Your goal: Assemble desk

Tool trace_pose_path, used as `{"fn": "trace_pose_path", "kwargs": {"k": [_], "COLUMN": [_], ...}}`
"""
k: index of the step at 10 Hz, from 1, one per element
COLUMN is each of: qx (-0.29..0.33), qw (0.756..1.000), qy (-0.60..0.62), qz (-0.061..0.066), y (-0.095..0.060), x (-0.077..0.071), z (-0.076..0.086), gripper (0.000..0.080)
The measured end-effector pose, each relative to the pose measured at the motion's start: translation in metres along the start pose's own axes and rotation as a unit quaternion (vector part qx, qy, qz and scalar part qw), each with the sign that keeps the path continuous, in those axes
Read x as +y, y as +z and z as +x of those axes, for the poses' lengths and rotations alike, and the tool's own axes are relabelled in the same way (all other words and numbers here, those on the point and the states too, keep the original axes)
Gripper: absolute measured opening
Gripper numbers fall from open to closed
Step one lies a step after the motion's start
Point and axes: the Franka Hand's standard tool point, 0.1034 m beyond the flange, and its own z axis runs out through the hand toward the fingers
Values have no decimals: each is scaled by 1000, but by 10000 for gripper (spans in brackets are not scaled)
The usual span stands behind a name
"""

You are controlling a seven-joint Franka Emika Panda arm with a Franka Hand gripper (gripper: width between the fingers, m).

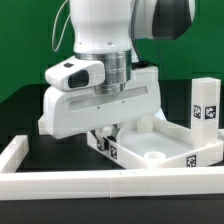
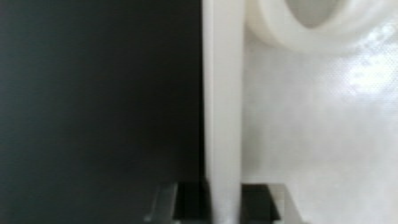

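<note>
The white desk tabletop panel lies flat on the black table at the exterior view's right, raised rim up, with tags on its near side. My gripper reaches down over its left edge and is shut on the rim. In the wrist view the rim runs as a thin white strip between the two dark fingers of my gripper, which press on either side of it. A round corner hole shows at the panel's far end. One white square leg with tags stands upright on the panel's right corner.
A long low white border wall runs along the front and turns up the left side. Black table surface lies to the left of the panel.
</note>
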Motion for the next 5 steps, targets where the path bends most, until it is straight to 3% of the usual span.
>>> {"fn": "trace_pose_path", "kwargs": {"k": [1, 3, 4, 5], "qx": [-7, -40, -54, -54], "qw": [999, 992, 984, 978], "qy": [-42, -119, -167, -203], "qz": [1, 16, 15, 13], "y": [-1, -3, -5, -3], "x": [1, 0, 2, 4], "z": [8, 30, 39, 36], "gripper": [55, 58, 58, 58]}}
